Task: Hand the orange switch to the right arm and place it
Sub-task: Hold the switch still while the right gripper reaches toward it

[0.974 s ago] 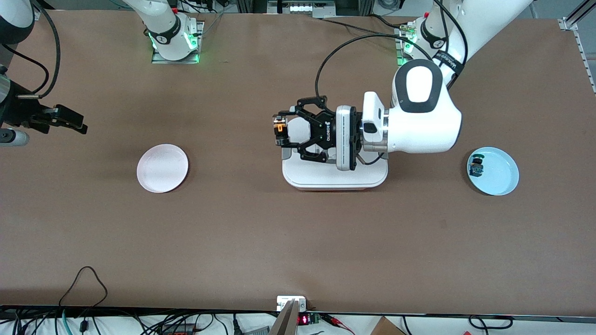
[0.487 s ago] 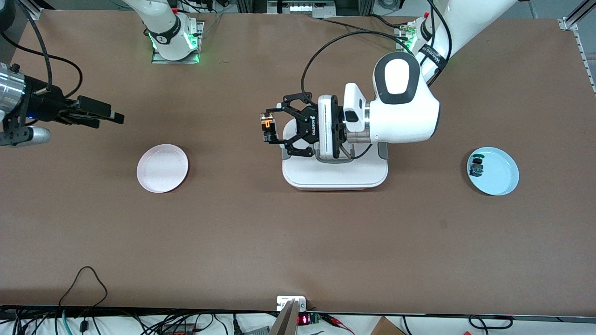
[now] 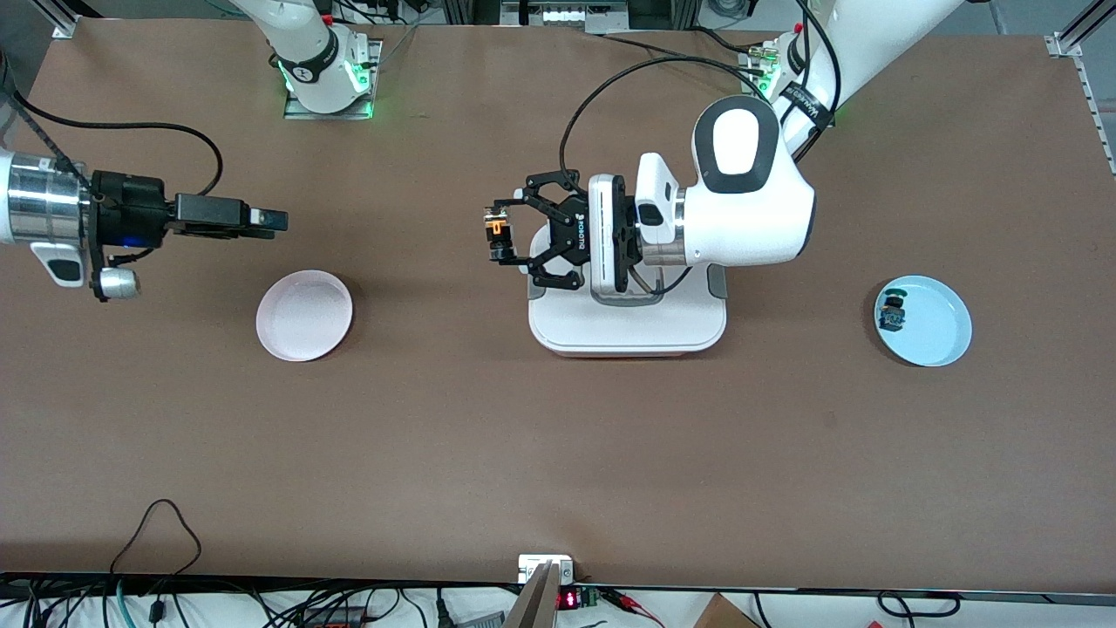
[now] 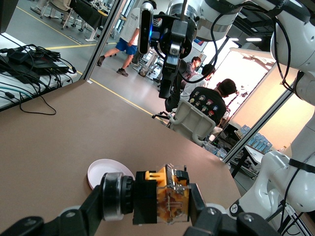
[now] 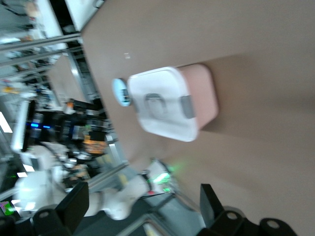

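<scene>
From the front, the left gripper point(image 3: 499, 241) is clamped on the orange switch point(image 3: 497, 232) over the white box's point(image 3: 628, 327) edge; the right gripper point(image 3: 261, 220) hangs above the pink plate point(image 3: 304, 315). The left wrist view shows the switch point(image 4: 160, 201) pinched. In the right wrist view, the fingers point(image 5: 74, 205) stand apart.

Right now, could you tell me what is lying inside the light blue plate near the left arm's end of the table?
A small black-and-green switch lies in the light blue plate, close to the rim nearest the white box. Its underside is hidden; nothing else shows there.
</scene>
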You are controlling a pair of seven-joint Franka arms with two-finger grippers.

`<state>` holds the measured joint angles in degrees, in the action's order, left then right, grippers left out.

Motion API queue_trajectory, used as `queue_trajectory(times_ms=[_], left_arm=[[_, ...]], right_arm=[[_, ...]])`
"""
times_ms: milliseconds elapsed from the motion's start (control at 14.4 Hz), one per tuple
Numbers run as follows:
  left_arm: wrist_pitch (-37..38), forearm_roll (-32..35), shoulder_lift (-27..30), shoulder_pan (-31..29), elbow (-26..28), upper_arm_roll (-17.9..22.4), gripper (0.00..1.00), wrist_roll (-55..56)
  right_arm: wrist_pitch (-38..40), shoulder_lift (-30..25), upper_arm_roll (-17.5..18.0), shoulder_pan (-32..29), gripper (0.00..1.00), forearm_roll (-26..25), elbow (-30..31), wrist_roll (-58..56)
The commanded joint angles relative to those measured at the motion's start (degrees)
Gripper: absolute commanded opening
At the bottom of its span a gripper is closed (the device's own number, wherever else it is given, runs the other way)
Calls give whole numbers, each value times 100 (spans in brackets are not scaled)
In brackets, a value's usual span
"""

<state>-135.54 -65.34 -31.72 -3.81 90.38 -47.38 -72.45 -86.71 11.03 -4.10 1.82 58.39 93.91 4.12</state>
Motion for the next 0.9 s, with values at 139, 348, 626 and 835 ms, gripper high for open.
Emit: queue_trajectory(times_ms=[139,348,626,835], left_arm=[[-78,-208,52,-41,42,-70,0,-234],[-78,-208,52,-32,33,-70,0,-234],[-78,-286,52,-32,33,-70,0,-357],[-78,-295,52,-32,41,-70,0,-366]], right_arm=[[84,513,5,90,100,1637,294,194],[-4,786,14,432,100,2299,427,150],[-372,1006,14,959,100,2984,514,221],[-540,1120,14,1372,100,3239,532,194]])
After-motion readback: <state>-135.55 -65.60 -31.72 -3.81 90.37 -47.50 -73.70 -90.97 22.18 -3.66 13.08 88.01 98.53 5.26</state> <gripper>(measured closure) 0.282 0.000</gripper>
